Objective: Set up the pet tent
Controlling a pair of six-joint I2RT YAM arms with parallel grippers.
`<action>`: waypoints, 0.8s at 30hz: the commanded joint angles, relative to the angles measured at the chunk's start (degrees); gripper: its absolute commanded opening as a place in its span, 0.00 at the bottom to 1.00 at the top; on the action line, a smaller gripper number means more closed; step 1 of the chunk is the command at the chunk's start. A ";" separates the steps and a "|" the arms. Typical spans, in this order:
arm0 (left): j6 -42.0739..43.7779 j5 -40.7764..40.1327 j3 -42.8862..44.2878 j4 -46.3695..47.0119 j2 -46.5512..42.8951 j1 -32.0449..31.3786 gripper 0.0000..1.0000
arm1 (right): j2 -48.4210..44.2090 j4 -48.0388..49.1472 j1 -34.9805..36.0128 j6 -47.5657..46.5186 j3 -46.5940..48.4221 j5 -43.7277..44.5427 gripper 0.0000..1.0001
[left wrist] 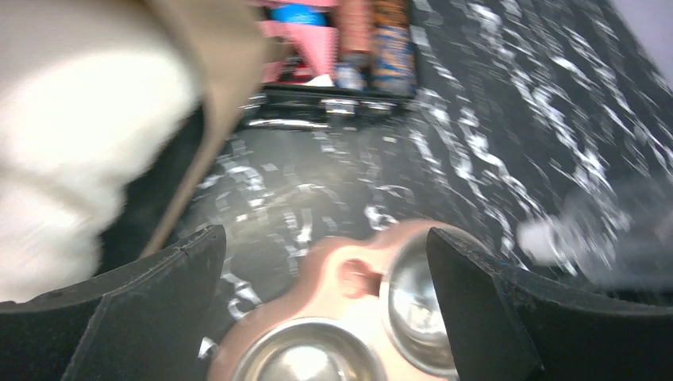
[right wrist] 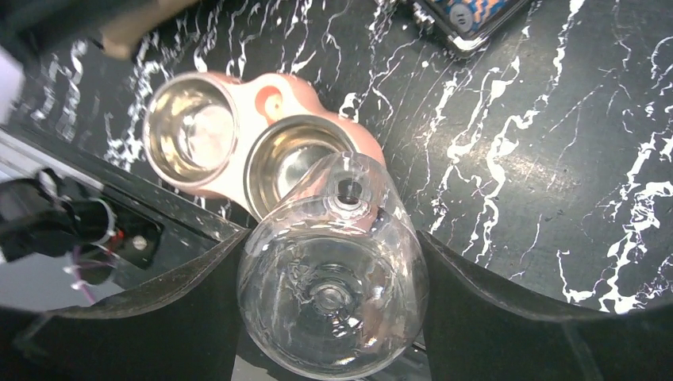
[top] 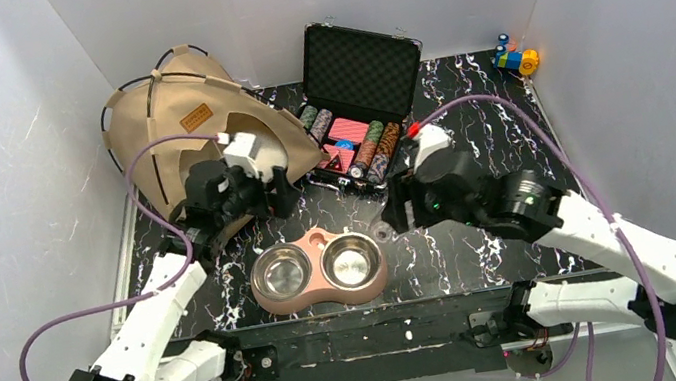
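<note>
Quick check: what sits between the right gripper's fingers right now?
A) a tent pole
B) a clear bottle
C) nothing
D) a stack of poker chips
B: in the right wrist view a clear bottle fills the gap between the fingers of the right gripper, with the pink double bowl behind it.

Print on the brown label patch (top: 196, 118) too small; nothing legible.

Your left arm (top: 147, 325) and your right arm (top: 625, 244) are white on the long links and black at the joints. A purple cable (top: 51, 329) runs along each of them. The left hand (left wrist: 325, 309) and the right hand (right wrist: 333, 309) each have two wide fingers (left wrist: 151, 294) of matte black. Just behind the right hand, a small green light (top: 529, 195) glows.
</note>
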 commanded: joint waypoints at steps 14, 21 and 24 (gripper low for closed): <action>-5.24 -21.80 2.14 -6.19 0.55 8.70 0.98 | 17.68 11.58 17.99 -1.63 6.81 16.76 0.43; -5.59 -21.11 2.13 -6.12 0.87 8.62 0.98 | 24.40 14.88 16.82 -7.54 14.48 14.92 0.45; -5.51 -21.74 2.07 -6.26 0.38 8.69 0.98 | 28.13 12.81 15.57 -8.37 17.84 12.84 0.46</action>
